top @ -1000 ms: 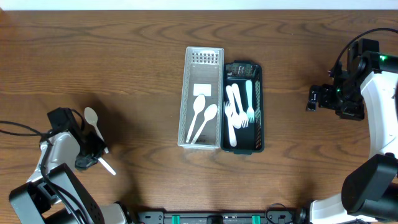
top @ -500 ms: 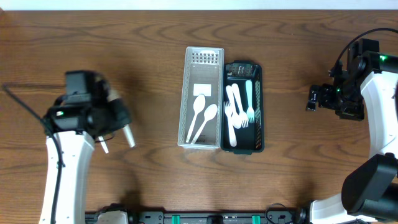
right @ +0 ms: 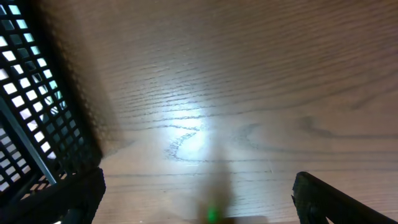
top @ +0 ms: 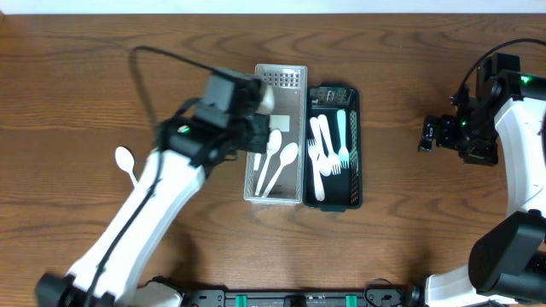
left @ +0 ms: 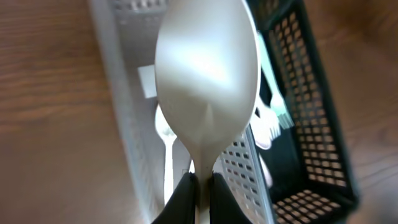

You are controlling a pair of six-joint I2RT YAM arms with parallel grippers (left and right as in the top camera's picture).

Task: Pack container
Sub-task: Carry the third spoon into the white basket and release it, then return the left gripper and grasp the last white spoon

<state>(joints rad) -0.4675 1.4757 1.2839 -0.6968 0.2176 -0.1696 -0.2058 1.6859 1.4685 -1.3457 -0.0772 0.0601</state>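
White plastic spoon (left: 208, 93) tight in left claw (left: 200, 186) over clear tray (top: 294, 78), label (left: 147, 82) unreadable; right claw (right: 198, 193) agape, empty.

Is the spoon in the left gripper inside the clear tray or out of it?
Out. The left gripper is shut on the spoon, with its bowl over the clear tray, where two spoons lie.

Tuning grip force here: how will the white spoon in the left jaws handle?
The spoon is likely very light, since it looks like thin white plastic. Pinched only at its narrow neck by the left gripper, it may pivot or slip, as its surface looks smooth and glossy. It is probably fairly stiff, though hard squeezing might flex it.
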